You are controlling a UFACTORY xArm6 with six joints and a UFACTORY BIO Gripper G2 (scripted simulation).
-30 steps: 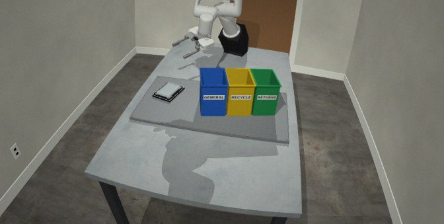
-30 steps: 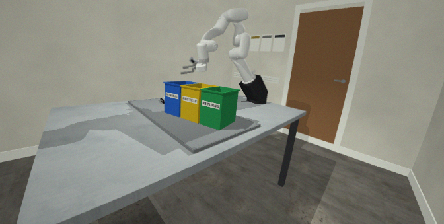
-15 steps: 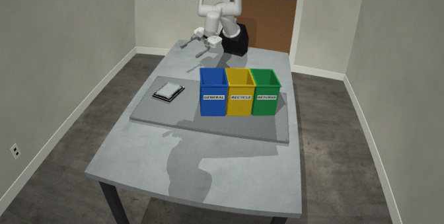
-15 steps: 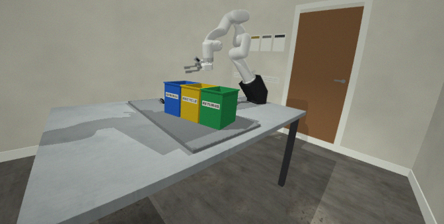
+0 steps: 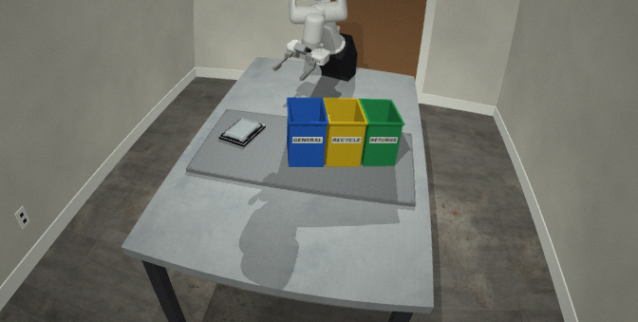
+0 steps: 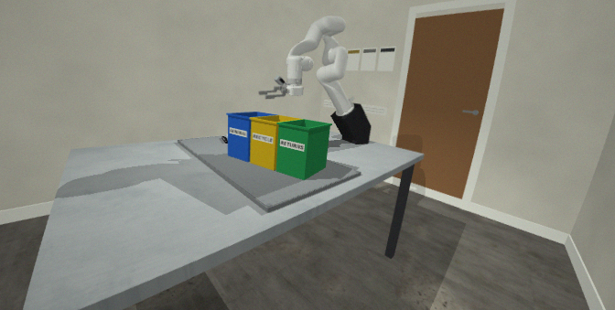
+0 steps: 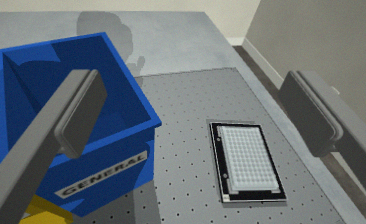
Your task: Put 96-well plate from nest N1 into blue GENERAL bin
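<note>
The clear 96-well plate (image 5: 242,129) (image 7: 249,157) lies flat in the black nest (image 5: 232,141) (image 7: 259,197), left of the bins in the top view. The blue GENERAL bin (image 5: 306,155) (image 6: 238,147) (image 7: 126,182) stands upright with its top open. The yellow RECYCLE bin (image 5: 344,157) (image 6: 263,155) and green RETURNS bin (image 5: 380,155) (image 6: 304,161) stand upright beside it. My gripper (image 5: 290,72) (image 6: 265,95) (image 7: 199,114) is open and empty, high up on the robot's side of the bins. In the wrist view the plate shows between the fingers, well beyond them.
The three bins stand close together in a row on the grey perforated board (image 5: 214,162) (image 6: 256,193) (image 7: 184,175). The board lies on the table (image 5: 199,229) (image 6: 114,239). The black robot base (image 5: 344,65) (image 6: 354,124) is at the table's far end in the top view.
</note>
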